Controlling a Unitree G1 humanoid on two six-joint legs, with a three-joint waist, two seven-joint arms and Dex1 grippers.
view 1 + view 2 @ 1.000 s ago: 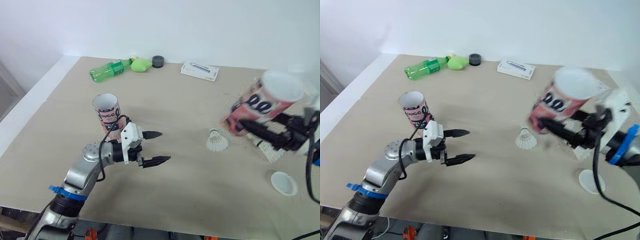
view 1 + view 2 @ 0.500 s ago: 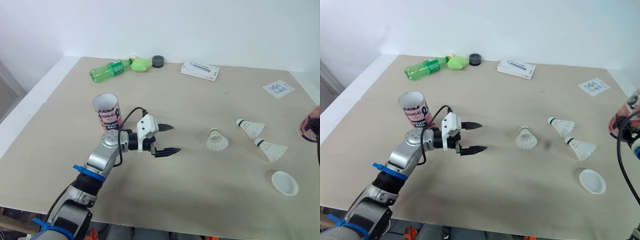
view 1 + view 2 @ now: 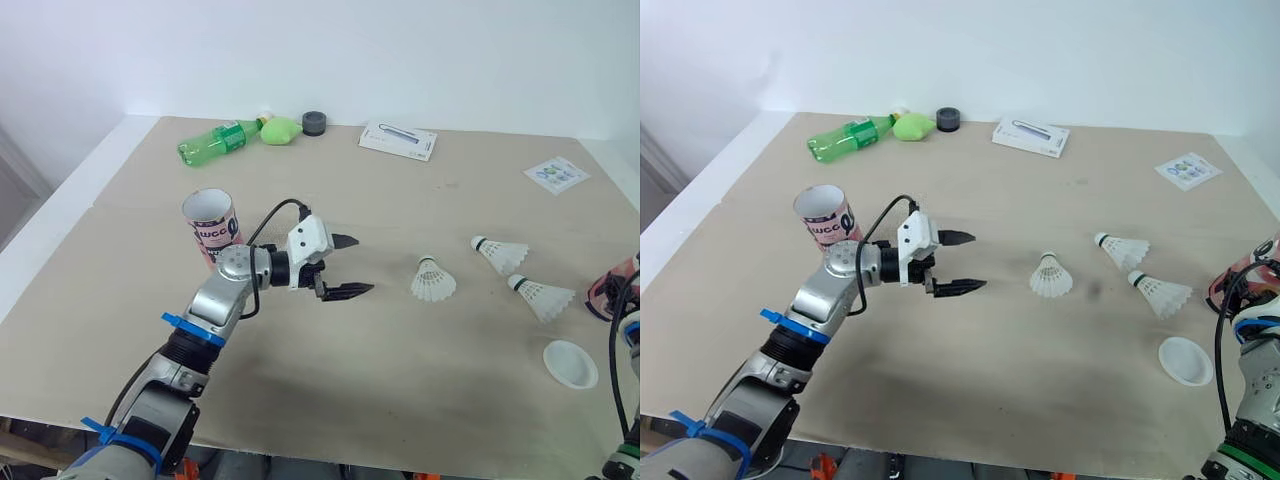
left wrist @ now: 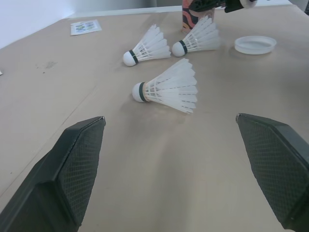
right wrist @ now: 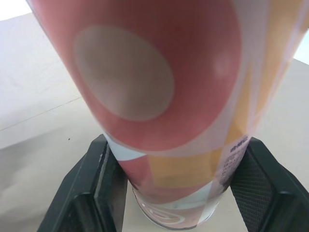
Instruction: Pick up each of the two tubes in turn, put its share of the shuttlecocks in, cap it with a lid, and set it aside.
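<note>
The right wrist view shows the right end effector [image 5: 178, 193] clamped on a pink tube [image 5: 159, 96], at the right edge of the worktop [image 3: 400, 200]. The left end effector [image 3: 362, 264] hangs wide open, empty, facing the nearest shuttlecock [image 3: 433, 280].

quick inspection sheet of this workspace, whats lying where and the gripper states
surface: beige table top, no spills seen
job's things: open pink tube standing on the table's left half; second pink tube in right gripper; three white shuttlecocks lying loose; white round lid near them
clutter: green plastic bottle, green lump, dark grey cap, white flat box along far edge; sticker sheet far right
grippers: left gripper open, pointing toward shuttlecocks; right gripper shut on second pink tube
cables: black cable looped behind left gripper; another black cable at right edge
surroundings: white wall
</note>
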